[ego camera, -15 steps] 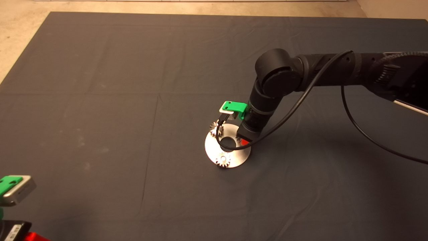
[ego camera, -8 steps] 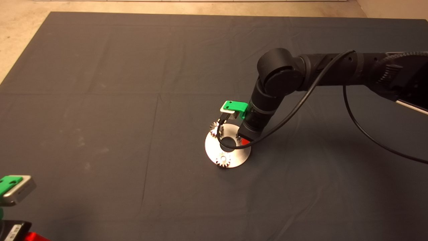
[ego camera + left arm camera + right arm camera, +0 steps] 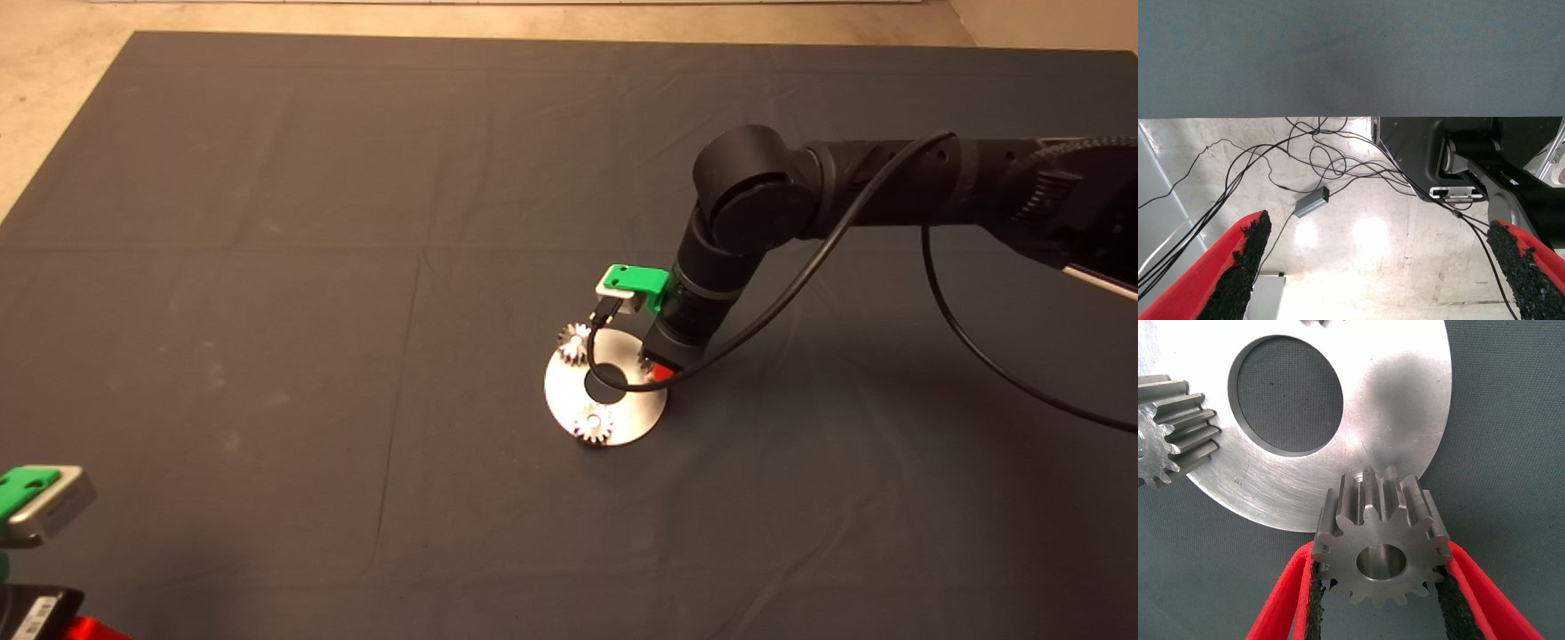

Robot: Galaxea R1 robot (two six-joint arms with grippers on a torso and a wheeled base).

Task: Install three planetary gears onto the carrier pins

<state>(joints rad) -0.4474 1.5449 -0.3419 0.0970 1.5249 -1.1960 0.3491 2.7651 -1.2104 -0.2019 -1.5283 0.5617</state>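
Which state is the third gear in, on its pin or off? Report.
Cannot tell. The third gear sits between the right gripper pads at the disc rim; its bore shows metal.

No legible text, seemingly, on anything

The right hand (image 3: 656, 372) and its wrist hide the disc (image 3: 569, 404) rim behind them. The gear (image 3: 1381, 535) bore conceals any pin beneath.

Dim warm light; glare on disc (image 3: 622, 418).
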